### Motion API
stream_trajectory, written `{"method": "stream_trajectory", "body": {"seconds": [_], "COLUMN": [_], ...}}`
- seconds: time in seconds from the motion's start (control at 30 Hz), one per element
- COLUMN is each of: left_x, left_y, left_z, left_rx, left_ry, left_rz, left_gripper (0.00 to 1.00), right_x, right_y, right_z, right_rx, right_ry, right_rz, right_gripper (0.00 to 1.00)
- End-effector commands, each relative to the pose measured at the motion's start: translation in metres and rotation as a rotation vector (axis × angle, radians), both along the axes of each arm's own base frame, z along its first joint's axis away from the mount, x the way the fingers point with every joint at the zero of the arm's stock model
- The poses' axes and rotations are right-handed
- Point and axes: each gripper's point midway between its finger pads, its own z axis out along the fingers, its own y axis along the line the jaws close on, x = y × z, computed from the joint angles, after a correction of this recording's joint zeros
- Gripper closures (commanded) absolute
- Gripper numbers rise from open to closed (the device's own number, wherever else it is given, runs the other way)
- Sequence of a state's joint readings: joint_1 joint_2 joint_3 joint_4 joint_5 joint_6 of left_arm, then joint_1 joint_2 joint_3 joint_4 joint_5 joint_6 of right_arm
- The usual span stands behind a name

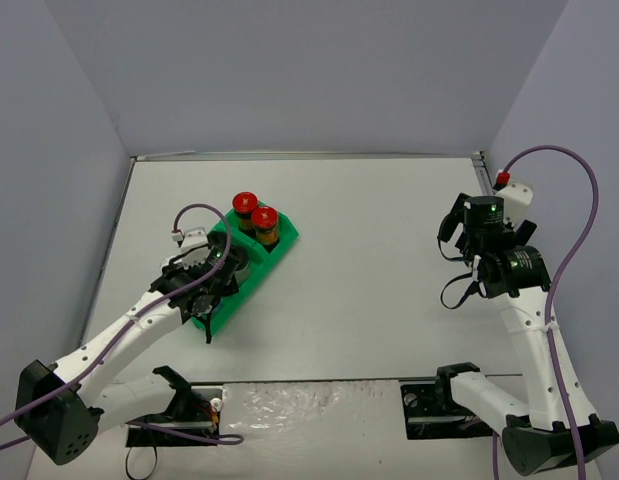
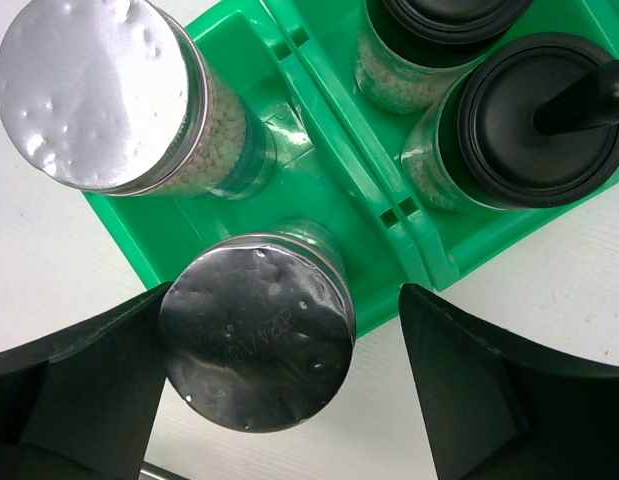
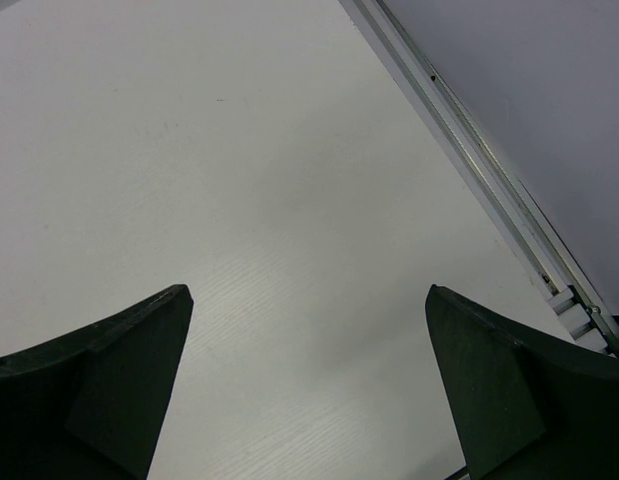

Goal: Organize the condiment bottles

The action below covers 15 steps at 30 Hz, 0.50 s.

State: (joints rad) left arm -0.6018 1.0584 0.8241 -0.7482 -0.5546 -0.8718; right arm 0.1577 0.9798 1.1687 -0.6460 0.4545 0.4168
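The green tray [image 2: 329, 200] holds the condiment bottles. In the left wrist view, a silver-capped jar [image 2: 254, 345] stands in the tray's near corner, with another silver-capped jar [image 2: 99, 90] behind it. Two black-capped jars [image 2: 544, 120] [image 2: 449, 15] fill the neighbouring compartment. Two red-capped jars [image 1: 245, 203] [image 1: 264, 217] stand at the tray's far end [image 1: 284, 240]. My left gripper [image 2: 284, 290] is open around the near silver cap: the left finger sits against it and the right finger stands apart. My right gripper [image 3: 309, 295] is open over bare table with nothing between its fingers.
The table's metal rail [image 3: 489, 170] and the grey wall run close to the right gripper [image 1: 459, 235]. White tabletop [image 1: 379, 290] lies between the tray and the right arm. The left arm [image 1: 139, 320] reaches from the near left.
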Motion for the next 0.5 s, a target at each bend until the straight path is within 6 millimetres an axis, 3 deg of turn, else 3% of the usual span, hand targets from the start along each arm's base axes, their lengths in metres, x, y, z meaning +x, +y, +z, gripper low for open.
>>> {"method": "stream_trajectory", "body": {"seconds": [0.0,0.47], "left_x": [0.010,-0.003], "left_y": [0.001,0.011], "left_z": [0.038,0.109], "left_rx": [-0.007,0.011], "left_ry": [-0.082,-0.112], "left_rz": [0.006,-0.023], "left_gripper": [0.14,0.13], "right_x": [0.010,0.012], "right_y": [0.002,0.004], "right_z": [0.007,0.007], "right_rx": [-0.008,-0.001], "right_ry": [-0.035,-0.035], "right_rz": [0.011,0.018], "right_gripper": [0.00,0.00]}}
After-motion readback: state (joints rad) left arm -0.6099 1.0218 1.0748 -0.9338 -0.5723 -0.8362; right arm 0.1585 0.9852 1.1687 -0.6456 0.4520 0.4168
